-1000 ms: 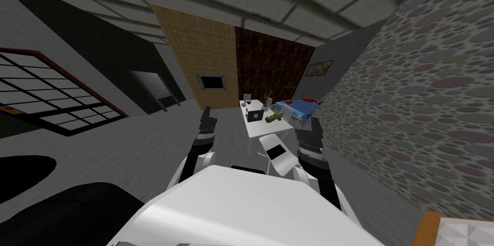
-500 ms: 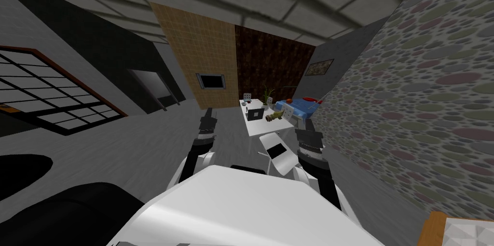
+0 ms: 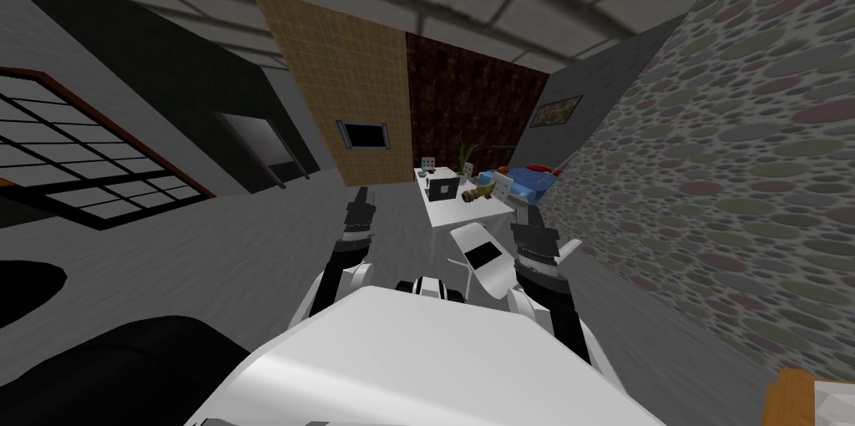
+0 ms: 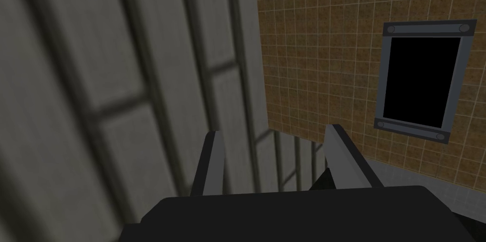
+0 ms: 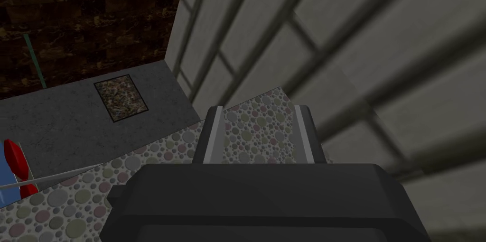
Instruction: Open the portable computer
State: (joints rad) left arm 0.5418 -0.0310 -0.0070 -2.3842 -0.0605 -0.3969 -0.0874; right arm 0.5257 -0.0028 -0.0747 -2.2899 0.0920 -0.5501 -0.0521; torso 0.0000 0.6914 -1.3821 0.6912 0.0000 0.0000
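The portable computer point(image 3: 441, 189) is a small dark slab standing on the white table point(image 3: 467, 210) ahead of me, far from both hands. From here I cannot tell how its lid stands. My left gripper point(image 3: 361, 194) is raised to the left of the table, and the left wrist view has the left gripper point(image 4: 273, 130) with its fingers apart and nothing between them. My right gripper point(image 3: 524, 214) is raised beside the table's right edge. In its wrist view the right gripper point(image 5: 258, 107) has a narrower gap, also with nothing in it.
A white chair point(image 3: 484, 258) stands between me and the table. A plant point(image 3: 464, 159), a yellowish object point(image 3: 476, 193) and small white items share the tabletop. A blue bed point(image 3: 528, 183) lies beyond it against the pebble-patterned wall point(image 3: 710, 162). Grey floor spreads to the left.
The whole head view has shifted slightly, so I have moved; table and chair now sit a little higher and nearer. Both arms keep their raised pose.
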